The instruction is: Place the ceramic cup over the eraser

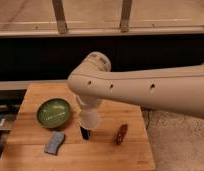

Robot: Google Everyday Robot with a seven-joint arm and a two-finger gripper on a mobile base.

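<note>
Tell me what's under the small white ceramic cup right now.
A small black rectangular eraser stands on the wooden table under the small white ceramic cup; only its lower part shows, the cup covers its top. The claw is above the cup, mostly hidden by the arm.
</note>
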